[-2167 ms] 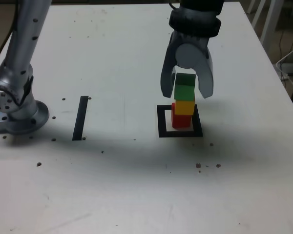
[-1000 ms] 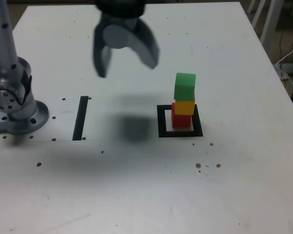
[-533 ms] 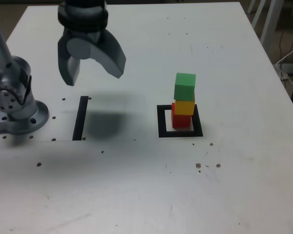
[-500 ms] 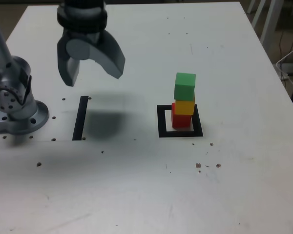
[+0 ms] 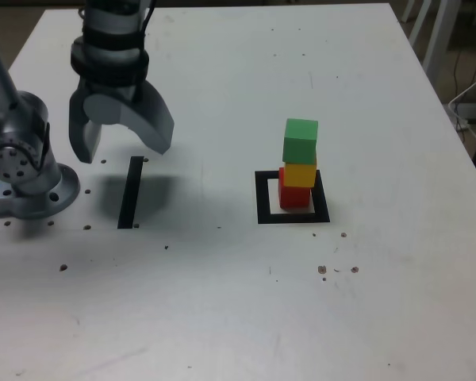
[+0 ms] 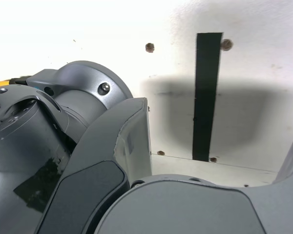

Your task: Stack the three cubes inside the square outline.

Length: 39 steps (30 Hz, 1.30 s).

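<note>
In the exterior view the three cubes stand stacked inside the black square outline (image 5: 263, 198): the red cube (image 5: 293, 195) at the bottom, the yellow cube (image 5: 300, 173) on it, the green cube (image 5: 301, 140) on top, slightly offset. My gripper (image 5: 120, 149) hangs open and empty far to that view's left, just above the narrow black bar (image 5: 130, 192). The wrist view shows one grey finger (image 6: 117, 161) and the black bar (image 6: 206, 92), but no cubes and no square.
The arm's silver base (image 5: 24, 171) stands at the exterior view's left edge, close beside the gripper. Small dark screw holes (image 5: 337, 270) dot the white table. The table's right edge (image 5: 460, 135) drops off near cables and chair legs.
The gripper has let go of the green cube, lifted off the stack and swung across to the exterior view's left, coming lower over the black bar. The stack has not moved.
</note>
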Each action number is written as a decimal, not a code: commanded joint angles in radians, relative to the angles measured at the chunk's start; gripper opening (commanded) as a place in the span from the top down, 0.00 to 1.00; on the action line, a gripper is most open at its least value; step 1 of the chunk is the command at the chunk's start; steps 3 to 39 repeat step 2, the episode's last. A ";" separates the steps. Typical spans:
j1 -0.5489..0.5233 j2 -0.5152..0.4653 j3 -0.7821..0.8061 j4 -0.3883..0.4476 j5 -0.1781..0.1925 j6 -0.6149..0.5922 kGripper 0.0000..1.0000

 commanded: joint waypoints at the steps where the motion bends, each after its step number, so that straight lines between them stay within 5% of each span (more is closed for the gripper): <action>1: 0.002 -0.006 0.019 -0.015 -0.004 0.001 0.00; 39: 0.002 -0.006 0.025 -0.022 -0.005 0.001 0.00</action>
